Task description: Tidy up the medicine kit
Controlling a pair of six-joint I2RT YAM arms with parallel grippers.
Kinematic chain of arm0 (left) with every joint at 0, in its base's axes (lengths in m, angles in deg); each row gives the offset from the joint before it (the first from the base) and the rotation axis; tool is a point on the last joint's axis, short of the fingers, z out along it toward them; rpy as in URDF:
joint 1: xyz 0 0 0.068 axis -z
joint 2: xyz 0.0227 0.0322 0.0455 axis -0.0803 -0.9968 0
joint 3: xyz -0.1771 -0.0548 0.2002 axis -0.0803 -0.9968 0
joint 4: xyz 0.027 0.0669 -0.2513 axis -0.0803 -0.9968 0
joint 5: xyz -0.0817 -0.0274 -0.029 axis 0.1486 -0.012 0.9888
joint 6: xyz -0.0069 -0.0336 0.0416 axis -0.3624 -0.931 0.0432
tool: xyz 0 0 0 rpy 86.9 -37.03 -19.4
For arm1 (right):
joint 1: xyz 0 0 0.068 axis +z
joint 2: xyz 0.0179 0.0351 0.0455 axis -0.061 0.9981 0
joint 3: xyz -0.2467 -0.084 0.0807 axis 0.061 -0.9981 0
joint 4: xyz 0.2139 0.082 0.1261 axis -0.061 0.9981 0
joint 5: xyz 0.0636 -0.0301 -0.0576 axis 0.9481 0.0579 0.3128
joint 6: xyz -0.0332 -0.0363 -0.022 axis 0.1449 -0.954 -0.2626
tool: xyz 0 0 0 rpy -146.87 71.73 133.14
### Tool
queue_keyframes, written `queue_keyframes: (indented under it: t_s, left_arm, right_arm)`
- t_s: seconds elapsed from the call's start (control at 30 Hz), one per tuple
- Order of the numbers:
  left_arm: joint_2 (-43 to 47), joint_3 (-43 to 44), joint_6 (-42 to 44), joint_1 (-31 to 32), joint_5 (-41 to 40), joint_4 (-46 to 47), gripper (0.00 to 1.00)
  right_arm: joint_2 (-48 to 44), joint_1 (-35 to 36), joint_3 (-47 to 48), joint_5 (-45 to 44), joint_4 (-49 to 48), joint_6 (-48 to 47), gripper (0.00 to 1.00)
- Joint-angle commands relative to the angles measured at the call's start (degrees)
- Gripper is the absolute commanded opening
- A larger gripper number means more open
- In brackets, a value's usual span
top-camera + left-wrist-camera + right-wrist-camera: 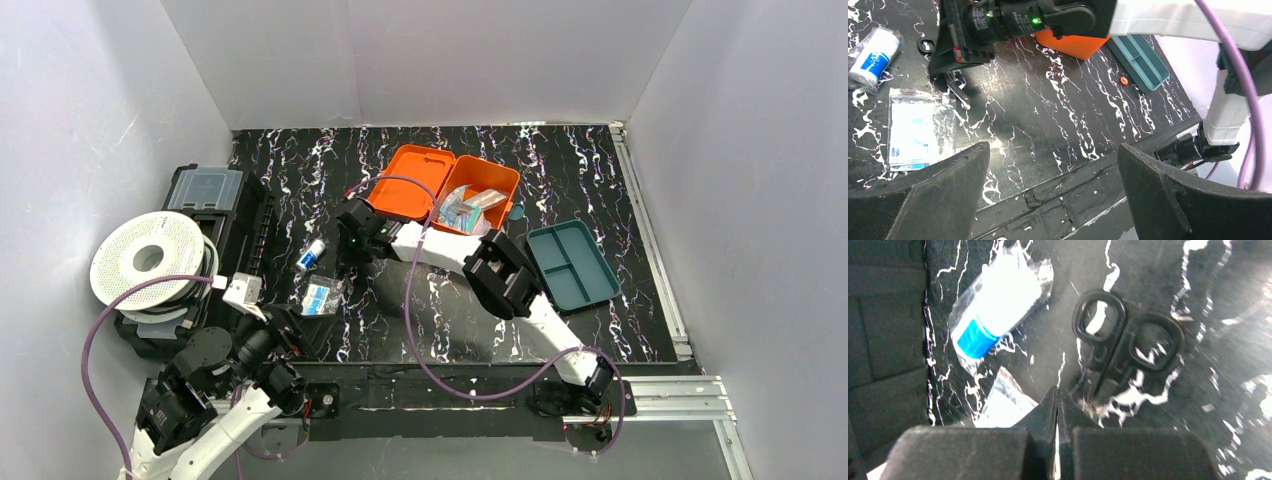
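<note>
Marbled table [600, 180]: right gripper [1057, 400] closed empty, scissors [1125, 347] just right of its tips; lifting risks leaving them; left gripper [1052, 150] wide, empty.

The right arm [520, 290] rises from its base on the table's [640, 200] near edge, right of the middle. It stretches left and away with the elbow bent high, reaching towards the table's centre. Its wrist tips down, and the right gripper [1057, 395] hangs low over the surface left of centre, jaws pressed flat together, tip to tip. The left arm [215, 385] sits folded at the near left corner, mostly off the table, its forearm angled inward. The left gripper [1053, 150] hovers high over the table's near left part, pointing across towards the right arm. Its jaws are spread wide, and the dark wedge-shaped fingers [938, 195] show at either side of its wrist view.
</note>
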Motion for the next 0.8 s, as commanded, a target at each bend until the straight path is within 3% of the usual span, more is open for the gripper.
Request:
queue_keyframes:
  t_s: [0.0, 0.17, 0.43, 0.5, 0.77]
  left_arm:
    - [-2.2, 0.1, -0.6, 0.0, -2.7, 0.1, 1.00]
    - [-5.3, 0.9, -1.9, 0.0, -6.2, -1.5, 0.99]
    - [-17.2, 3.9, -2.2, 0.1, -10.8, -4.7, 1.00]
    - [-19.9, 4.3, -1.9, 0.0, -12.3, -4.6, 1.00]
    - [-33.7, 10.2, 3.6, 0.1, -13.8, -2.1, 1.00]
  right_arm:
    - [-10.4, -0.1, -6.9, -3.1, -5.5, -4.5, 0.01]
    - [-21.2, -0.1, -18.1, -4.0, -9.4, -6.8, 0.07]
    - [-39.7, 0.0, -34.4, -9.2, -9.1, -10.3, 0.49]
    - [-44.9, 0.2, -38.2, -11.3, -6.9, -11.0, 0.55]
    - [-63.0, 3.0, -52.5, -16.7, -2.2, -12.1, 0.64]
